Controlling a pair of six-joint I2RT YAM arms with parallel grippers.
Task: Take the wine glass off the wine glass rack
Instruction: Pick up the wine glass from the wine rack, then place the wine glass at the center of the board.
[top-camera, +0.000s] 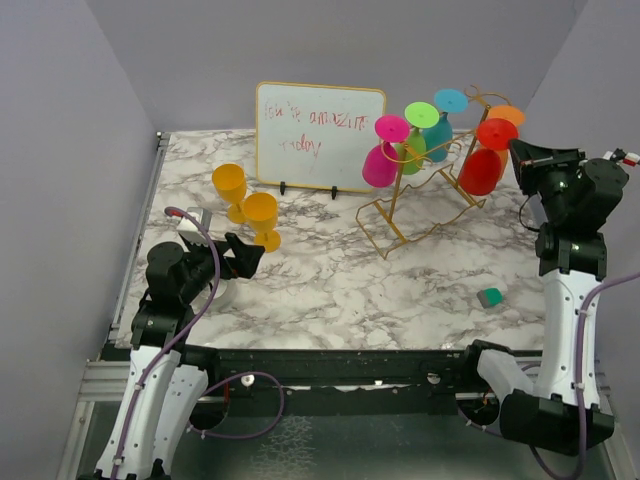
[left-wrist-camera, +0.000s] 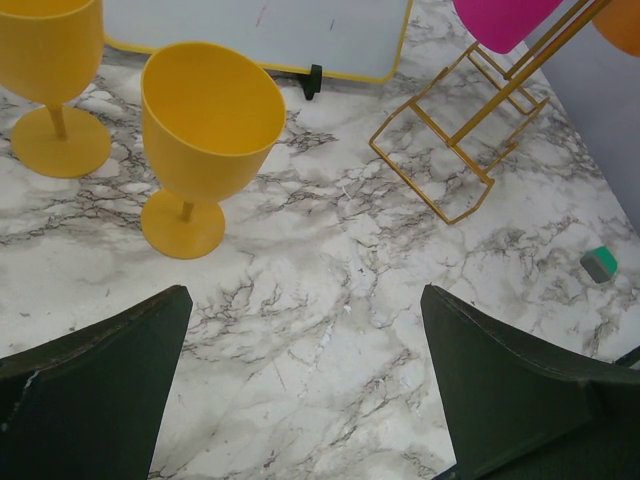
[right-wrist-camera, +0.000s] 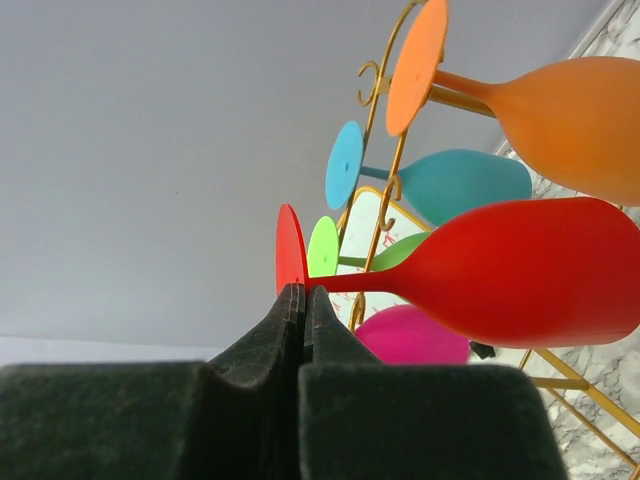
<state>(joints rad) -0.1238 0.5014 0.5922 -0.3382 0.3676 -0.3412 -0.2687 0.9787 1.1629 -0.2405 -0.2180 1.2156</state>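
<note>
Right gripper (right-wrist-camera: 303, 290): jaws fully closed, tips at the red wine glass (right-wrist-camera: 520, 270) stem by its foot, holding it. Glass is off its hook, beside the wine glass rack's (left-wrist-camera: 410, 181) 3 o'clock end. Left gripper (left-wrist-camera: 305, 292): wide apart, empty, above the table (left-wrist-camera: 330, 250).

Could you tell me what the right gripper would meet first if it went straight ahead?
The right gripper would probably meet the wine glass rack first, with the red wine glass it holds; depth is unclear.

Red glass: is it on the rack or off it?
Off. The red glass is held bowl-down by the right gripper, in front of the wine glass rack's rails.
</note>
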